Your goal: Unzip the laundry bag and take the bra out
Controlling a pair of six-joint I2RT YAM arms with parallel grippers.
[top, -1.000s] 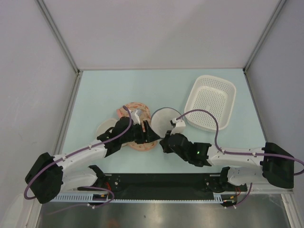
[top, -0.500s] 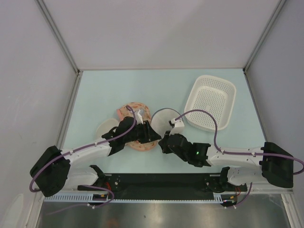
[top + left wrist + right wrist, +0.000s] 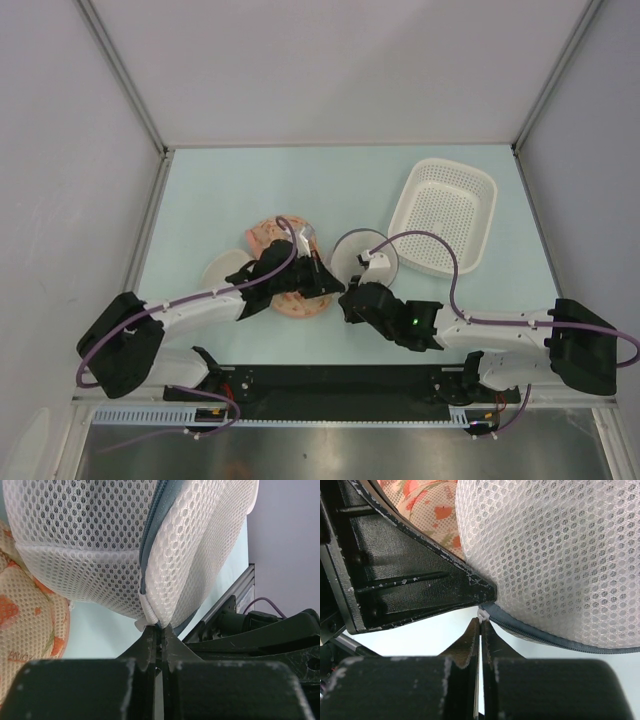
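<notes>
Near the middle of the worktop (image 3: pixel 200 190), the laundry bag (image 3: pixel 352 247) is facing its round side upward, showing no long axis, its navy zipper band (image 3: pixel 146 550) circling the rim. Unzipping appears to be beginning: the left gripper (image 3: pixel 159 630) is pinching the band's end, the right gripper (image 3: pixel 480 622) nipping the white pull (image 3: pixel 481 614), which probably needs drawing around the rim. No bra is showing.

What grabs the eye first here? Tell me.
Both grippers meet mid-table on the laundry bag: the left gripper is shut on its mesh edge, the right gripper shut on a small tab by its dark zipper. A peach floral item lies just left; a white basket sits back right.
</notes>
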